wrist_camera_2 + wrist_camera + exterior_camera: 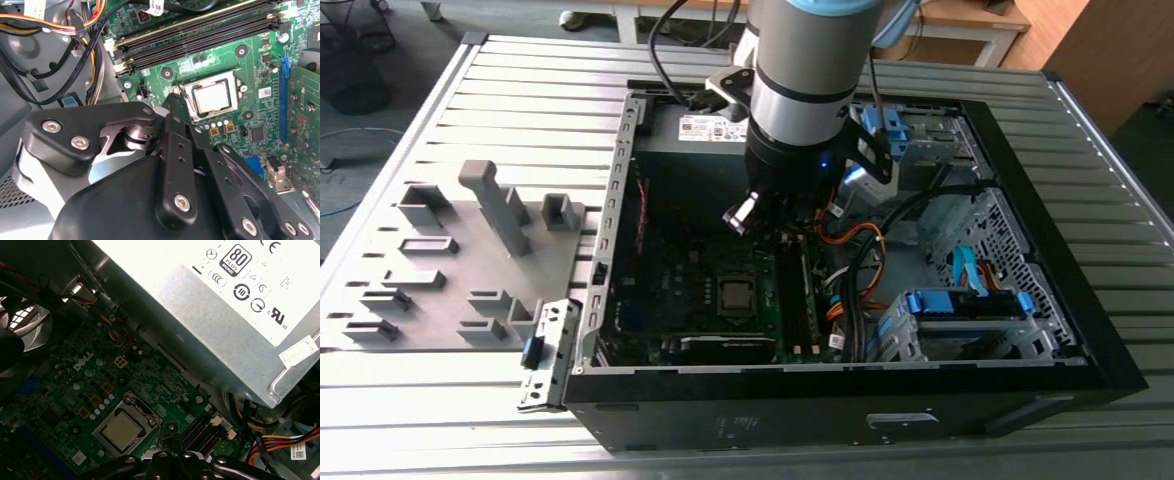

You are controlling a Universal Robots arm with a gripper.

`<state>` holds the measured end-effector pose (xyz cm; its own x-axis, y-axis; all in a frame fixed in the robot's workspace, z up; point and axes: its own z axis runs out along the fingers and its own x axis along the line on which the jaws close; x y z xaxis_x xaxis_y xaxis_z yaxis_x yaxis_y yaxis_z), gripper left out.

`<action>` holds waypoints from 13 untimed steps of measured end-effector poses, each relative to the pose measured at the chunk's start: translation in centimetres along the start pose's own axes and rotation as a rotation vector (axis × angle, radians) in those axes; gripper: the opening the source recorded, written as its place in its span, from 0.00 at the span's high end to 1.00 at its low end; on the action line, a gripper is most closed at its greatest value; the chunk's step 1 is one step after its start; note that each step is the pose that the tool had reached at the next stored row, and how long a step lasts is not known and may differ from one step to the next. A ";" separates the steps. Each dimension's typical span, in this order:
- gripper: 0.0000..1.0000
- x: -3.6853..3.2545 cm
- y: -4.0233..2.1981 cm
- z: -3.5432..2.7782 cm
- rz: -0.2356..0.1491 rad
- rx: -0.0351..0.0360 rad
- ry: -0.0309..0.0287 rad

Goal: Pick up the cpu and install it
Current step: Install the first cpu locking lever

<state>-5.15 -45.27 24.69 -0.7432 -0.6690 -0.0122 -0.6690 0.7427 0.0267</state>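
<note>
A: Where's the cpu?
B: The cpu (212,97) sits flat in the metal-framed socket (186,98) on the green motherboard (250,65), dull silver face up. It shows in both wrist views, also here (121,432). In the exterior view it's the pale square (736,293) mid-board inside the open computer case (1067,330).
A: Gripper?
B: The gripper (172,107) hangs above the board, just beside the socket and not touching the chip. Its black fingers (176,145) look drawn together at the tip, with nothing between them.
A: Arm?
B: The arm (807,90) comes down into the case from above, over the board's upper part.
A: Anything else?
B: The grey tray (447,270) with raised blocks lies on the slatted table (520,70) to the exterior view's left of the case. Memory slots (200,35) run beside the socket. The power supply (210,315) is above the board, cables (85,30) nearby.
</note>
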 end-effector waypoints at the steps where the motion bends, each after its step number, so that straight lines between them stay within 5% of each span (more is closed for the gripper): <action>1: 0.89 0.05 -0.07 0.00 -0.001 0.0000 0.0000; 13: 0.89 0.32 -0.29 0.19 -0.001 0.0006 -0.0004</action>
<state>-5.20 -45.69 24.49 -0.7424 -0.6699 -0.0126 -0.6699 0.7420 0.0261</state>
